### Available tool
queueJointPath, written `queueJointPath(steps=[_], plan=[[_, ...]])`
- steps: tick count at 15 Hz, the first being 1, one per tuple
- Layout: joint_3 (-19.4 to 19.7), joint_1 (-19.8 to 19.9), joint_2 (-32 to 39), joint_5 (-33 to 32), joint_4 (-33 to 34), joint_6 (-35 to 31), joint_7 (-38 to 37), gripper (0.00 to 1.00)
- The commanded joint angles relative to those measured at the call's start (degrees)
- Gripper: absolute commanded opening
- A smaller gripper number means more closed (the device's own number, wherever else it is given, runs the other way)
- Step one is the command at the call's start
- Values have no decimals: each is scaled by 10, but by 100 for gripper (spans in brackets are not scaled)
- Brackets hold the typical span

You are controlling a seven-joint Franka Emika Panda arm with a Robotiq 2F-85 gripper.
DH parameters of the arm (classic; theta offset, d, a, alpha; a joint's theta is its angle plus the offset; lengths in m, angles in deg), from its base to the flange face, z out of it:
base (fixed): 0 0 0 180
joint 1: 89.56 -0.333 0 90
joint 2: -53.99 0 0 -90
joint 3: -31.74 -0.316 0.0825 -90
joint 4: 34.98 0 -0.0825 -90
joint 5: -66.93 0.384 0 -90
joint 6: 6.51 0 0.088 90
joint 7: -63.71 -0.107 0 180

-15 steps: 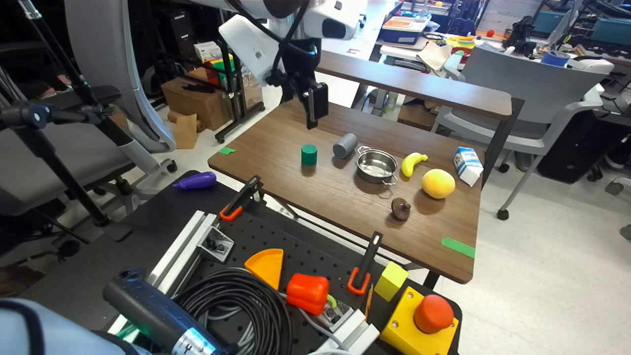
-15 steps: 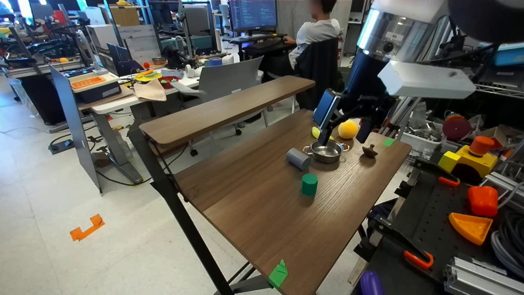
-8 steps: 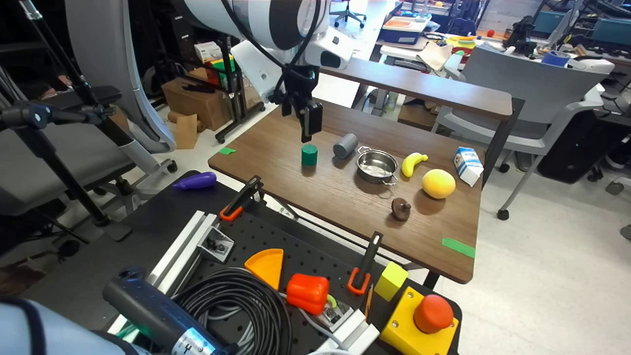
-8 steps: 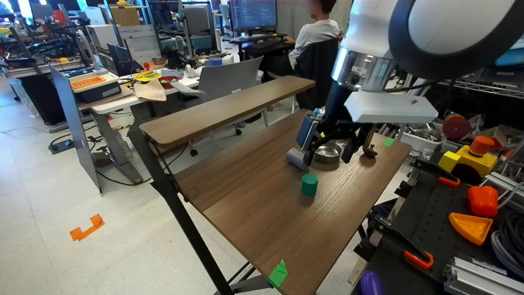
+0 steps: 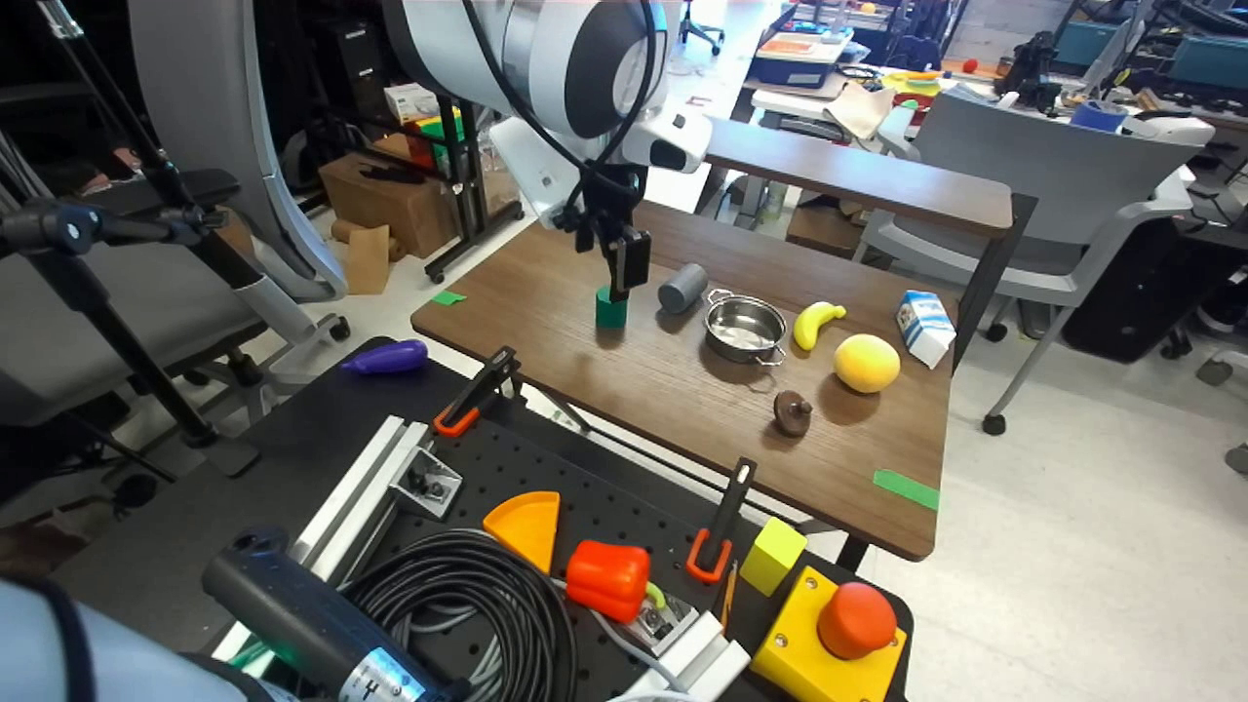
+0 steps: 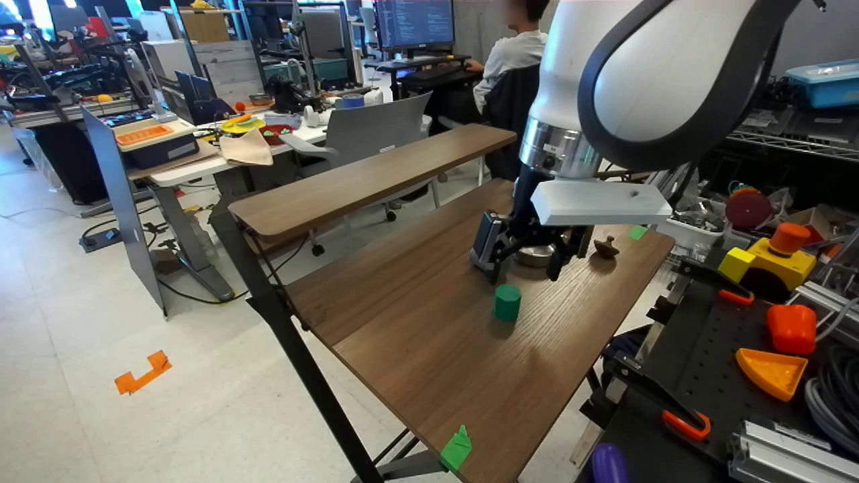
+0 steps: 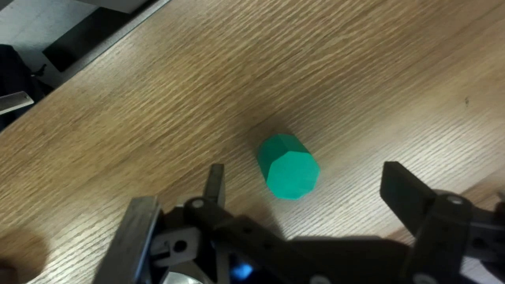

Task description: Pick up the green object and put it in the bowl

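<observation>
Wrist view: upright green faceted prism (image 7: 288,169), framed by the spread tool (image 6: 524,276)
Bench (image 7: 197,98) either side; its edge well apart, upper left.

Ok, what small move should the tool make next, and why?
Probably ease the tool down around the green block, jaws open: in the wrist view the block stands between the spread fingers, touching neither, while both exterior views suggest they hang above the table.

In an exterior view, a black two-fingered pincer (image 5: 604,268) partly hides an upright, solid-green cylindrical block (image 5: 608,317) on a brown wooden table (image 5: 531,292), where a grey cylinder (image 5: 682,289) lies just beside a shiny silver metal bowl (image 5: 743,331).
</observation>
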Motion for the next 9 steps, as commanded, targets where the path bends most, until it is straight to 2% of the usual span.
queueJointPath(steps=[1,9], plan=[[27,-29,35,10,35,12,-14,100],[62,-70,98,0,89,23,-35,100]])
